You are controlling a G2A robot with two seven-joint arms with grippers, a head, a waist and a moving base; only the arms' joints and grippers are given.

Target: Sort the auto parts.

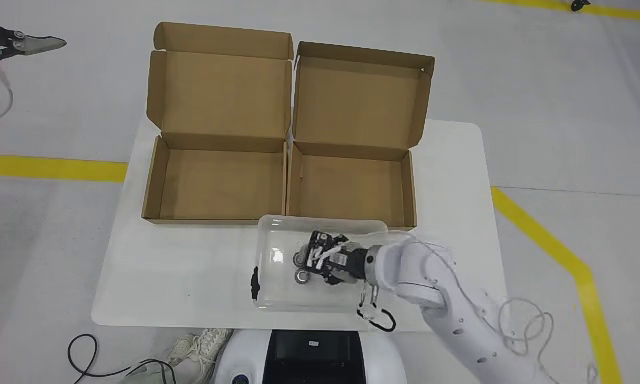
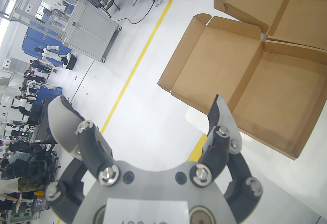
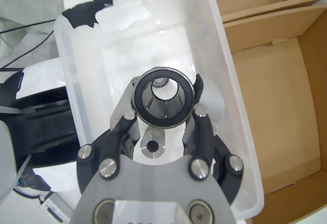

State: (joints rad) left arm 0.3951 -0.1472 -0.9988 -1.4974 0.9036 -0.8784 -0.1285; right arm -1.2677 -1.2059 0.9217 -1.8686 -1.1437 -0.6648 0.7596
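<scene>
My right gripper (image 3: 163,92) is pinching the bearing (image 3: 178,110) over the bin (image 1: 270,296), bore facing my wrist. The right box (image 1: 350,189) is sitting just beyond. Left gripper (image 2: 139,102) is hanging spread.

Top camera looks straight down; wrist cameras share the cardboard boxes (image 1: 220,184).

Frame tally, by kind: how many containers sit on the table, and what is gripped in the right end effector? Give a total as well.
Open cardboard boxes: 2
Clear plastic bin: 1
Linear bearing, gripped in the right end effector: 1
Total: 4
</scene>
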